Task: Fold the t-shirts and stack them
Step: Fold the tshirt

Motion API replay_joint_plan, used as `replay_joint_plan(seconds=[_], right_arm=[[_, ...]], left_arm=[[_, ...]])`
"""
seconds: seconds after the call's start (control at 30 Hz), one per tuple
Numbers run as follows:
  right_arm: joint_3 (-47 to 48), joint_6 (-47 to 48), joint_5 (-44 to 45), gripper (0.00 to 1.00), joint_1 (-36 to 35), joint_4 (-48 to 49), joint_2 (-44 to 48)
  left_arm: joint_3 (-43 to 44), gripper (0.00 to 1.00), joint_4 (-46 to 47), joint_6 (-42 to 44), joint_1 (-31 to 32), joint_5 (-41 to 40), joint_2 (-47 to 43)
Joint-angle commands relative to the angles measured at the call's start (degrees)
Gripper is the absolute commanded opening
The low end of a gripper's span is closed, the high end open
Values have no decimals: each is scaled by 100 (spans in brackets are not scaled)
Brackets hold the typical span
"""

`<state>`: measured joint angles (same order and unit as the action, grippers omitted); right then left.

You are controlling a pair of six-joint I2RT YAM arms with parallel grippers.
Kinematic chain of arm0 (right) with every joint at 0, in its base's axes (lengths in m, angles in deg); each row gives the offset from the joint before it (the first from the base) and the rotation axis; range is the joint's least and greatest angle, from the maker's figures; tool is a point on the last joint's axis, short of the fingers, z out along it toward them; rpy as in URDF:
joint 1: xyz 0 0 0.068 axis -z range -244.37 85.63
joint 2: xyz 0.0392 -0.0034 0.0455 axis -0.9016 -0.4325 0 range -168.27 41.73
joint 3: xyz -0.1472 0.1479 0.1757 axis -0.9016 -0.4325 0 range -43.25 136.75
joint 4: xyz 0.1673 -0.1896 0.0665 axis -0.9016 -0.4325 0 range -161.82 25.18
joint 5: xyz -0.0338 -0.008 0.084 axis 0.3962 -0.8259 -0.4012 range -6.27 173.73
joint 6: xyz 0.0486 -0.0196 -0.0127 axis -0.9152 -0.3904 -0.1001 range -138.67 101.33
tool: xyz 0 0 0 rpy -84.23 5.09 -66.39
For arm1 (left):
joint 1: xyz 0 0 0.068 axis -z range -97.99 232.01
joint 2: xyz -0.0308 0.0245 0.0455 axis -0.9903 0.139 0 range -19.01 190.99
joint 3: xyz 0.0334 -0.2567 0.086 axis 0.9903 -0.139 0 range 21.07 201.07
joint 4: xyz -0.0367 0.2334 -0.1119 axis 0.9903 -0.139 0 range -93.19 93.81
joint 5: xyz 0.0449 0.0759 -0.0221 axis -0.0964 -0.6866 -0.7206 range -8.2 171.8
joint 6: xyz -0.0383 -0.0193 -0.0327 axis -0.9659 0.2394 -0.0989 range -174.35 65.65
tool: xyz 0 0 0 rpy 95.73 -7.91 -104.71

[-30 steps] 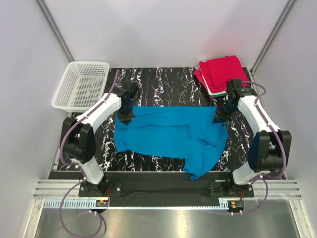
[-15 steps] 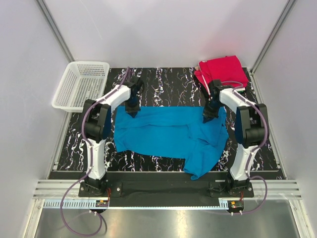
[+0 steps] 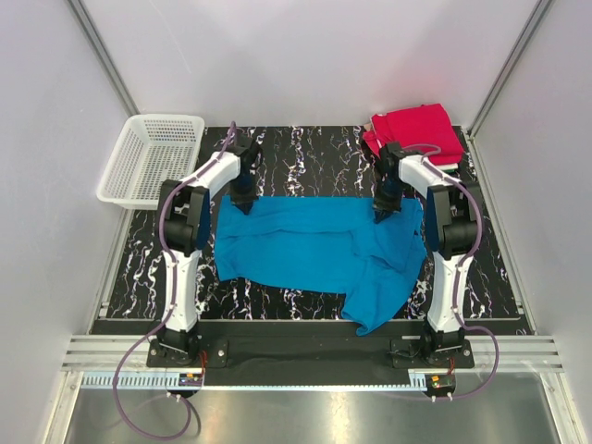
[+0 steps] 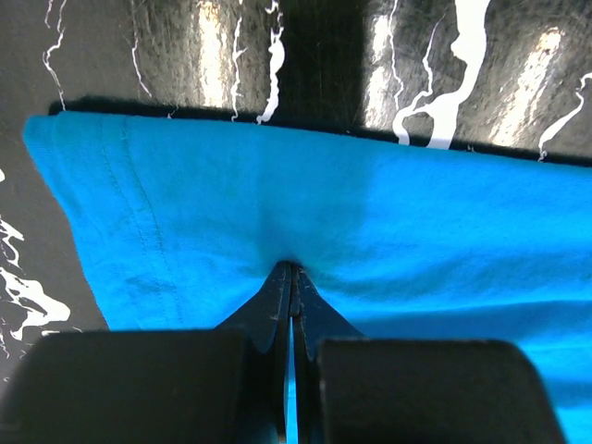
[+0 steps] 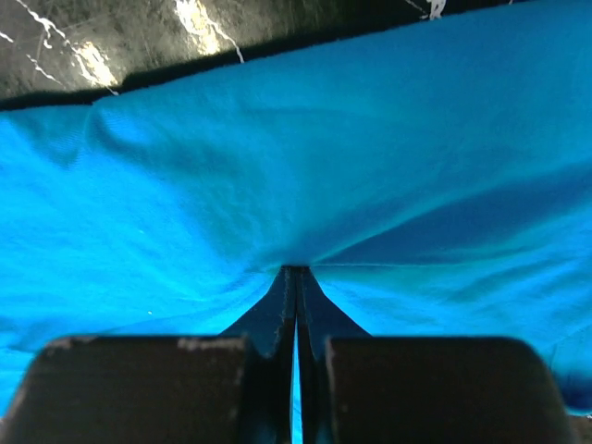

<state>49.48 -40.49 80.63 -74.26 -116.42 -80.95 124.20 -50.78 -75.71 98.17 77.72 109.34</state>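
Marbled table (image 3: pixel 305 153): left pincer (image 3: pixel 243 206), right pincer (image 3: pixel 381 215) seemingly farther out, clamped on blue t-shirt (image 3: pixel 305 245)

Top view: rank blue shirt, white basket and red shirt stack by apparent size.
1. blue t-shirt, clearly largest
2. white basket
3. red t-shirt stack, close behind the basket; a narrow call

Held left arm (image 3: pixel 211 177) and right arm (image 3: pixel 422 176) stretched forward; had left fingers (image 4: pixel 270 301) pinched tight together, right fingers (image 5: pixel 274 305) likewise, pointing downward.
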Motion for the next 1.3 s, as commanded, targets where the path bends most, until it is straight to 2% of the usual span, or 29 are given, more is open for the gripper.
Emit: replay_joint_plan(seconds=[0.0,0.13,0.33,0.63,0.8,0.97,1.1,1.13,1.17,1.23,1.27], right_arm=[[333,126,265,0,-57,-132,-230],[544,152,230,0,-57,-184,-468],[974,214,230,0,-57,-377,-644],[1924,240,2,0,-66,-817,-916],[2486,302,-25,0,-66,-1133,-1101],[2777,354,-104,0,-66,-1292,-1277],[2760,433,-113,0,-74,-1353,-1242],[2725,459,-60,12,-74,-1345,-1146],[2629,468,-8,18,-74,-1301,-1049],[2164,442,247,20,-66,-985,-593],[1988,425,283,28,-57,-854,-426]], left_arm=[[128,0,62,-34,1,47,418],[172,0,36,-148,1,-14,392],[655,0,-640,-394,-43,-295,462],[884,0,-992,-764,-157,257,410],[1252,0,-1141,-931,-271,311,427],[2016,0,-1590,-835,-377,153,778],[2036,0,-1651,-782,-386,214,761],[2001,1,-1582,-764,-386,293,648],[1835,17,-1512,-729,-386,328,569],[1615,20,-1241,-659,-386,372,228],[1335,25,-1125,-615,-386,372,103]])
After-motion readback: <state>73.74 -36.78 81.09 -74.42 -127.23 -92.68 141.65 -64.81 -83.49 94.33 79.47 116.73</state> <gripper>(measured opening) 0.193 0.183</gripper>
